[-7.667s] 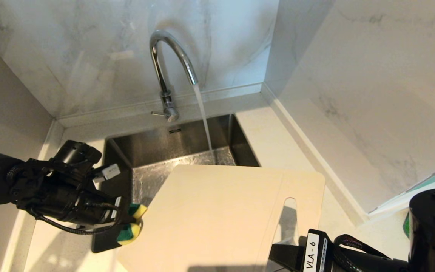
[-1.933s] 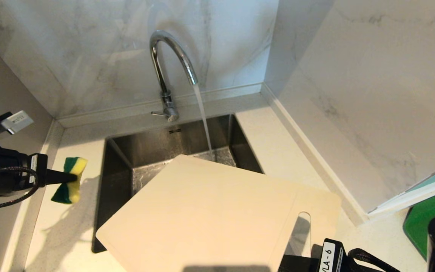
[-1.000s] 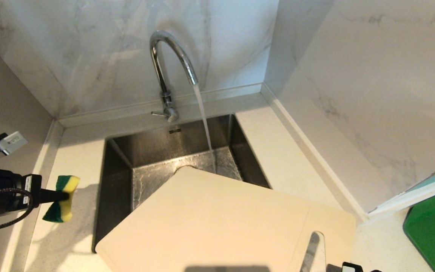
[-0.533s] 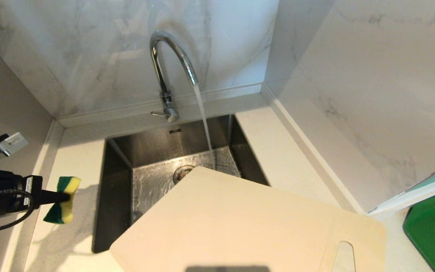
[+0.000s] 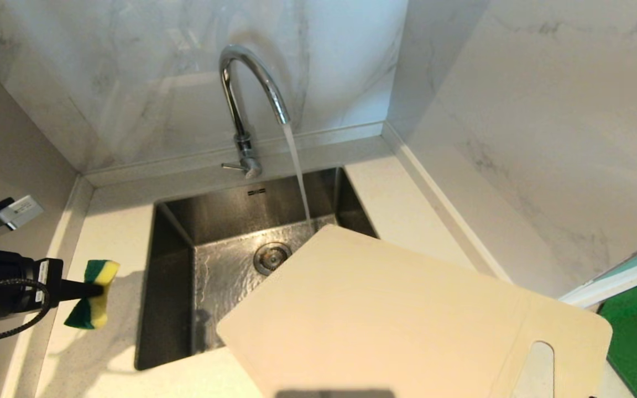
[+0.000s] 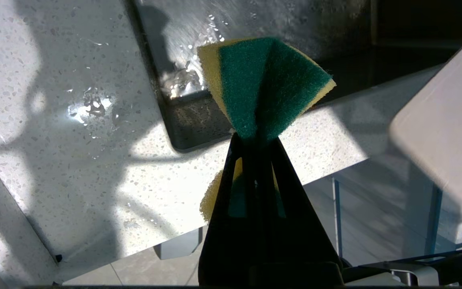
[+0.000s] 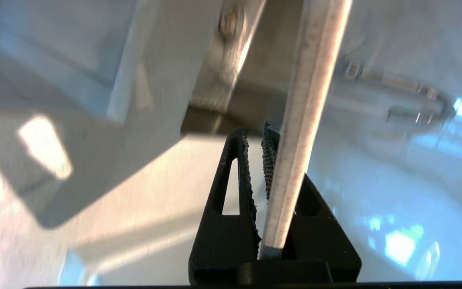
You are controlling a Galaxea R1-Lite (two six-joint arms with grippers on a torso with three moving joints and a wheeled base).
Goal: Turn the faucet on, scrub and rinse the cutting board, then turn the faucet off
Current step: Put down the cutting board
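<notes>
1. Streaming water from the faucet (image 5: 249,94), a chrome gooseneck rising at the back rim of the sink (image 5: 172,287), thin lever at its base pointing toward the robot's left.
2. Falling as one steady line from the spout tip down to the far corner of the cutting board (image 5: 407,315), meeting it just at that edge.
3. Tilted over the near right part of the sink, the off-white board: far corner above the basin beside the drain (image 5: 272,256), handle slot at the near right end, past the counter edge.
4. Clamped on the board's edge near the handle end, the right gripper (image 7: 255,140), seen only in the right wrist view, with the board's thin edge running up between the fingers; body outside the head view.
5. Hanging over the countertop (image 5: 114,232) left of the sink, well apart from the board, the left gripper (image 5: 89,288), pressed tight on a yellow-and-green sponge (image 5: 93,293).
6. Pinched at its middle, the sponge, fanning out both ways from the fingertips, green scrub face toward the wrist camera.
7. Showing at the far right past the board, a dark green flat thing (image 5: 636,320).
</notes>
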